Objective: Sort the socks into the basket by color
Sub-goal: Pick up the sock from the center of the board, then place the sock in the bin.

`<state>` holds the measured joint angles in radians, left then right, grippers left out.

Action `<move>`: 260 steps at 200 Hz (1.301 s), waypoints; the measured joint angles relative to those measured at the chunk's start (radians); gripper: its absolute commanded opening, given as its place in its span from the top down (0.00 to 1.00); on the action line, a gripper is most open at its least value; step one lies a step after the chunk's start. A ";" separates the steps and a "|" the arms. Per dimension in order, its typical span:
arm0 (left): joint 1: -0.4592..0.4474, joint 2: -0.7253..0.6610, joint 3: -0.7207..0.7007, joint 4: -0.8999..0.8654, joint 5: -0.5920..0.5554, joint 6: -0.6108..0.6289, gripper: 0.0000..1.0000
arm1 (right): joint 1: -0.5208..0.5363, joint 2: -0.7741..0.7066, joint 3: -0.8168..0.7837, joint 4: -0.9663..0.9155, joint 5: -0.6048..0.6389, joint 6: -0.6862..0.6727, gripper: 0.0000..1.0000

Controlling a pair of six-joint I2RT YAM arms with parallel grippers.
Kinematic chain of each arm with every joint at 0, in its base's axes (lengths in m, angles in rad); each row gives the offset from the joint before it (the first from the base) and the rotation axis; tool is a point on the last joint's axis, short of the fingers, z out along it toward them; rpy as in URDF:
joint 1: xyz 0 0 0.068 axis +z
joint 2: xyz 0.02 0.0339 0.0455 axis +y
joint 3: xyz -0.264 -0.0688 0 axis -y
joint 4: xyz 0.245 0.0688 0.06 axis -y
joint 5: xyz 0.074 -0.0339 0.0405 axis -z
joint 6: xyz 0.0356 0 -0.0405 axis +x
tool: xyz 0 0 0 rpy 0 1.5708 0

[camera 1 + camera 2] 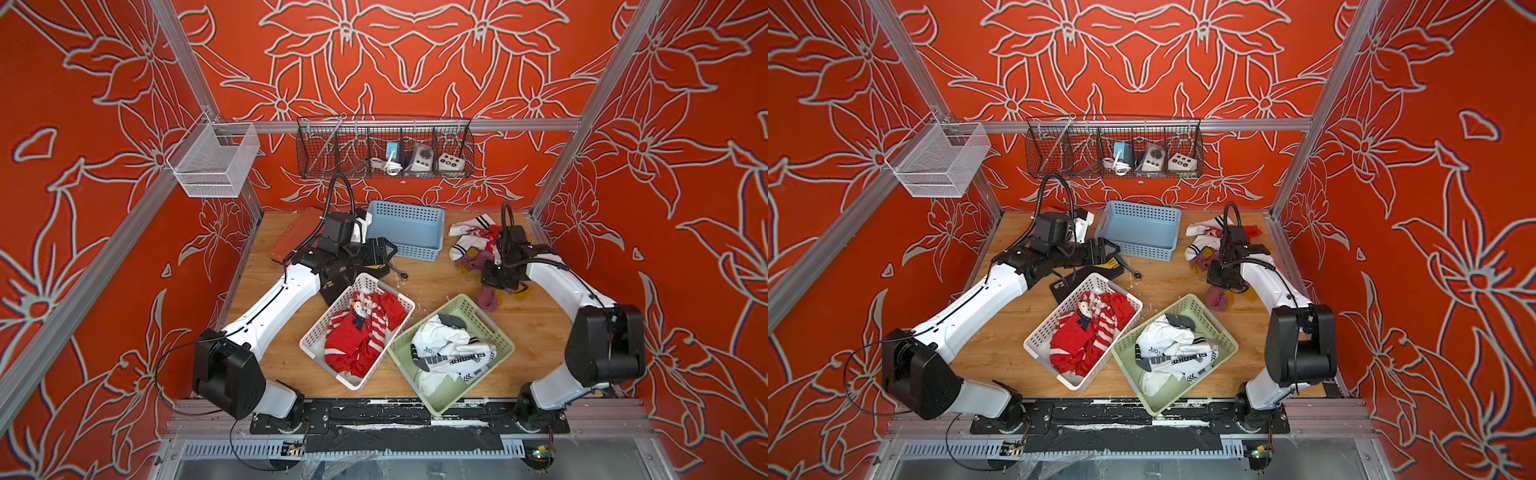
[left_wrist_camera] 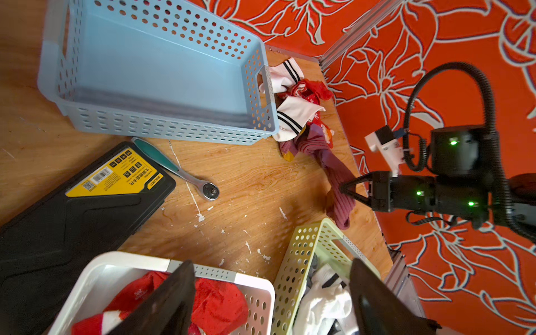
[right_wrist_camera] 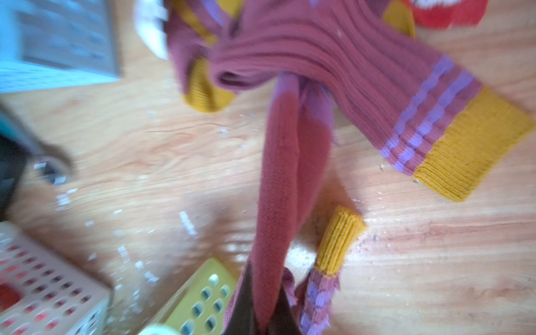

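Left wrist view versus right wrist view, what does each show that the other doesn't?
Only left wrist: the tool case with its yellow label, white socks inside the green basket, the red wall. Only right wrist: lilac stripes on a second purple sock. Both: the right hand shut on a purple sock, that basket's rim, the wooden table.

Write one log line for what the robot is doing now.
right hand: shut on purple sock | left hand: open | blue basket: empty

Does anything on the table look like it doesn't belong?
Yes. A wrench and a black tool case lie near the blue basket; they are tools, not laundry. White flecks litter the table.
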<state>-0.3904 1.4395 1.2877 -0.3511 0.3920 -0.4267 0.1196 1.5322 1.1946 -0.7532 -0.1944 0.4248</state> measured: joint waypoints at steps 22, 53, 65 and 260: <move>-0.029 0.007 0.034 0.000 0.003 0.026 0.18 | 0.012 -0.073 0.032 -0.013 -0.051 -0.004 1.00; -0.048 0.016 0.047 0.002 0.012 0.040 0.19 | 0.028 -0.121 0.098 -0.025 -0.101 -0.005 1.00; -0.049 0.022 0.047 0.002 0.011 0.042 0.19 | 0.033 -0.125 0.130 -0.023 -0.121 -0.003 1.00; -0.159 0.027 -0.083 0.331 0.011 0.151 0.16 | 0.232 0.216 0.672 0.126 -0.325 0.143 1.00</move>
<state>-0.5495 1.4666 1.2049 -0.0204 0.4026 -0.2752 0.3515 1.7477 1.8668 -0.6273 -0.5190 0.5674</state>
